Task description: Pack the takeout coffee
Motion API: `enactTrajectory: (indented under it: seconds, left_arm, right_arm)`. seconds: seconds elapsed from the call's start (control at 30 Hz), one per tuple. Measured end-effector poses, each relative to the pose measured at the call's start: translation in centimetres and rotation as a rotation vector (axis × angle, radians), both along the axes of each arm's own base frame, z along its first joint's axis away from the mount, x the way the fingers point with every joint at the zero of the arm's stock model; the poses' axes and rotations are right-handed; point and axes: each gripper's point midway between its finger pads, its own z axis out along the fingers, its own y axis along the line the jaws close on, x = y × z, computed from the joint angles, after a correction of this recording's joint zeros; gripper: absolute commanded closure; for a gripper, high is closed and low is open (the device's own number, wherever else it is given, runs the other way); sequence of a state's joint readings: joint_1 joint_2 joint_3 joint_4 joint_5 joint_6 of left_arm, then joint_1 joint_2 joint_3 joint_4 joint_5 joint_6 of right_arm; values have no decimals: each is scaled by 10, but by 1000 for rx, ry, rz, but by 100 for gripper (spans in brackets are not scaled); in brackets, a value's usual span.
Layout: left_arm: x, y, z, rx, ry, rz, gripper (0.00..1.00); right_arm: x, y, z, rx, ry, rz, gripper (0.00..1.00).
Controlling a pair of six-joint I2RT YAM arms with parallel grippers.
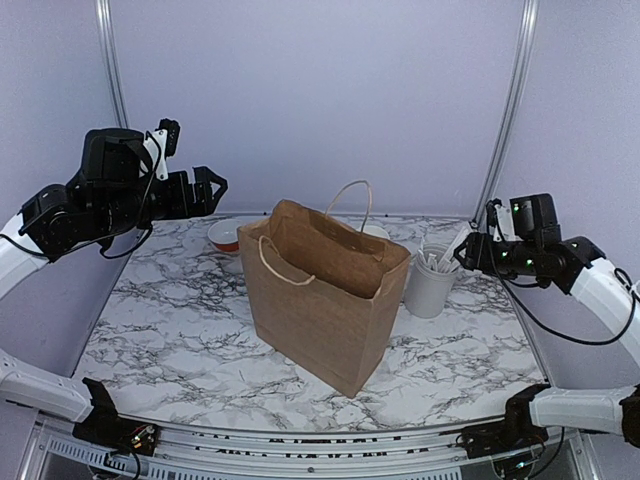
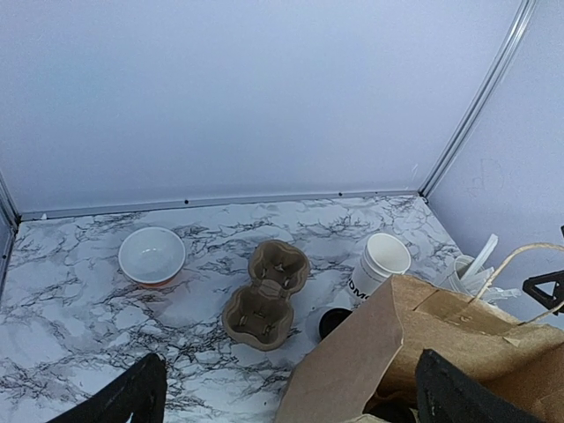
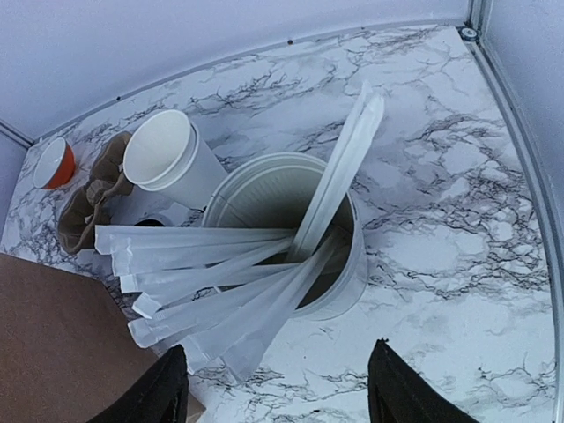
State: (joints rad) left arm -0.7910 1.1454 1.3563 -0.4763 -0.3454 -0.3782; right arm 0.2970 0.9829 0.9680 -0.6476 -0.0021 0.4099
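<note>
Reaching the takeout coffee [image 2: 333,322] means going into the paper bag [image 1: 325,300], where what seems its black lid [image 2: 333,319] shows. Our left fingers [image 2: 128,401] are spread, empty; our right fingers [image 3: 163,392] stand apart over the utensil holder [image 3: 291,238], gripping nothing. We should descend clear of the bag's rim.

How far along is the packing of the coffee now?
Done: the coffee is in the bag. In hand: nothing; left gripper and right gripper are open and empty, the right over the utensil cup. Left: grasp a utensil, bag it.
</note>
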Motion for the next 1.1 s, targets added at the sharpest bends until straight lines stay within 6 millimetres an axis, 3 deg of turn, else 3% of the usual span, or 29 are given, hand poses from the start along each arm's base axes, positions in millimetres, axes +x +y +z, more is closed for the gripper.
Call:
enactTrajectory:
  seconds: [0.57, 0.83, 1.1]
  left_arm:
    - [0, 0, 0, 0, 0, 0, 1]
    - [0, 0, -1, 0, 1, -3, 1]
    - [0, 0, -2, 2, 4, -2, 1]
  right_arm:
    - [11, 5, -15, 25, 28, 20, 53]
    - [17, 3, -37, -6, 66, 10, 59]
    - [28, 2, -30, -13, 11, -3, 68]
